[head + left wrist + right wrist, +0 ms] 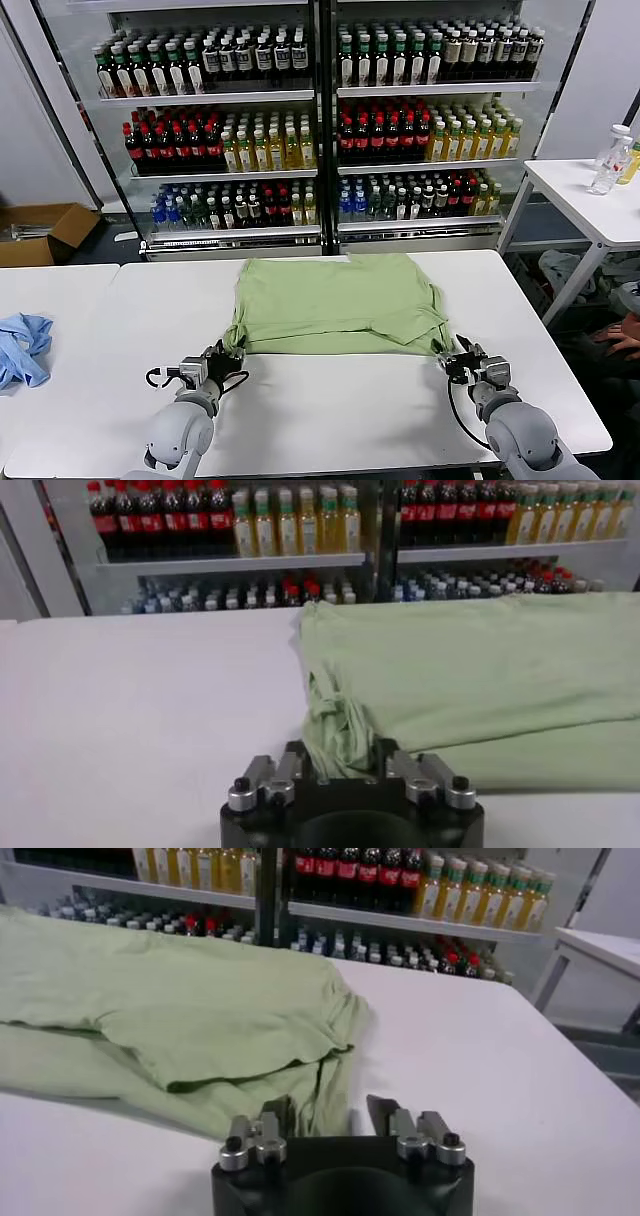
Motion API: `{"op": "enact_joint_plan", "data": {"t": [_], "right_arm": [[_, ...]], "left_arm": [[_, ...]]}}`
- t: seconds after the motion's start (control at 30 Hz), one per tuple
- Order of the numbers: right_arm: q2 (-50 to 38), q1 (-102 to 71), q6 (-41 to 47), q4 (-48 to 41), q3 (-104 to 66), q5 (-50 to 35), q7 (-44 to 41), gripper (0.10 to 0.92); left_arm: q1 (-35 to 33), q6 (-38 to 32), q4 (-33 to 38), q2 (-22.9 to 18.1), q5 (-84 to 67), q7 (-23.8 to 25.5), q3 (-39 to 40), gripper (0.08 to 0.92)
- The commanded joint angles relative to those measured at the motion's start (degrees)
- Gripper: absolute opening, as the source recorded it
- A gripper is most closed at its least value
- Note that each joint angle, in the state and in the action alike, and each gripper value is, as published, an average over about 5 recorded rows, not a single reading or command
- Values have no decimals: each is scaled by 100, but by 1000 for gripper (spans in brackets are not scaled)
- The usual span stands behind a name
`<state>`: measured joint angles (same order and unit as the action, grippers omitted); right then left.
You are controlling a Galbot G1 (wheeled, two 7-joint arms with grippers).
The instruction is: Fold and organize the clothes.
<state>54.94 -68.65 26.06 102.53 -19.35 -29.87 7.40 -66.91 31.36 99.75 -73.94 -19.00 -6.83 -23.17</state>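
Observation:
A pale green shirt [335, 305] lies folded on the white table [330, 410], plain side up, with its upper layer doubled over the lower. My left gripper [222, 358] is at the shirt's near left corner. In the left wrist view this gripper [338, 760] stands open with a bunched wad of the corner cloth [338, 725] filling the gap. My right gripper [452, 358] is at the near right corner. In the right wrist view it [330, 1113] is open, the shirt's edge [310, 1098] lies partly between the jaws, and bare table shows beside it.
A blue cloth [22, 345] lies on the table at the far left. Drink coolers [320, 120] stand behind the table. A side table [590, 200] with a bottle is at the right, and a cardboard box [40, 232] is on the floor at the left.

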Motion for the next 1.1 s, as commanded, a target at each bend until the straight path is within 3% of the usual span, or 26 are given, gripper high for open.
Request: {"op": "enact_joint_plan", "data": {"t": [0.03,0.27,0.4,0.67,0.8,0.97,1.1], "right_arm": [[-75,-68,-32,1,18,-228,-161,361],[-230,-771,-446,493,-419,52,-453,165],[-296,-1442,-573,982,-814,215,-500,116],[-194,-3394,-691,2373,-1726,776,-578,116],[33,-4136,-735,2672,-1889,1161,-558,116],[126,-4460,-510,2861,-1849,1666,-506,117],[178,-4377,-462,2986,-1740,1941,-474,173]], "left_arm": [[0,164,-132,0,-746,20,-54,330],[-457,152,401,-44,-748,11,-205,133],[-1029,158,877,-88,-651,-15,-321,99],[-2923,122,2677,-183,-101,-139,-547,99],[-3699,53,3039,-261,152,-249,-670,99],[-4053,30,3099,-267,427,-355,-872,99],[-3975,79,3137,-214,386,-388,-1046,99]]}}
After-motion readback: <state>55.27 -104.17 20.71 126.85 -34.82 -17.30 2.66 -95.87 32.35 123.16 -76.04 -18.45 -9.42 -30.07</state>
